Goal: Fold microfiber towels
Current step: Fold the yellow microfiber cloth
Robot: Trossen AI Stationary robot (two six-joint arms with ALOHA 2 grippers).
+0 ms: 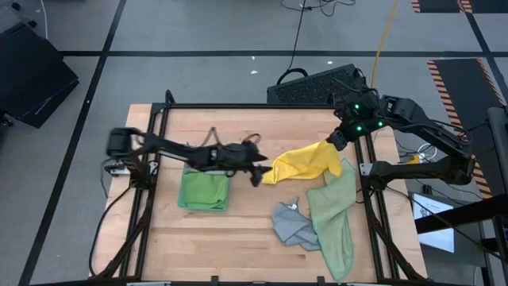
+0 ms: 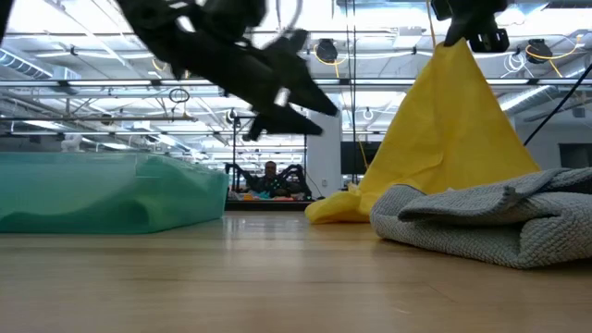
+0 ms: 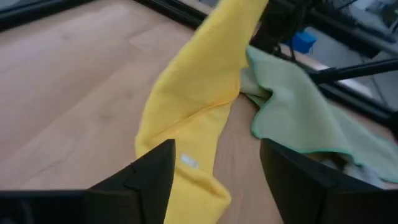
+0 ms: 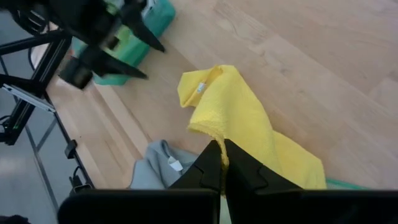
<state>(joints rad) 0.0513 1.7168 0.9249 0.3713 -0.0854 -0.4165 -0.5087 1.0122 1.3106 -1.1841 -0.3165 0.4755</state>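
A yellow towel (image 1: 305,163) hangs slanting from my right gripper (image 1: 337,143), which is shut on it at the table's far right. Its lower end (image 2: 333,208) lies on the wood. My left gripper (image 1: 258,173) is open and hovers above the table just left of that lower end, touching nothing; in the left wrist view the yellow towel (image 3: 193,99) lies ahead of its fingers. A folded green stack (image 1: 204,191) lies flat under the left arm. A crumpled grey towel (image 1: 292,226) and a pale sage green towel (image 1: 333,214) lie at the near right. My right gripper pinches the yellow towel's upper end (image 4: 219,134) between its two shut fingers, coming from above and slanting down. The cloth spreads out below the fingers like a tent (image 2: 444,139), and its lower end rests on the table. Whether it holds one layer or several I cannot tell.
Black frame rails (image 1: 163,119) run along the table's left and right sides. A dark keyboard-like object (image 1: 309,83) sits beyond the far edge. Bare wood (image 1: 238,238) lies at the near middle and far left. The sage towel reaches about to the near right edge.
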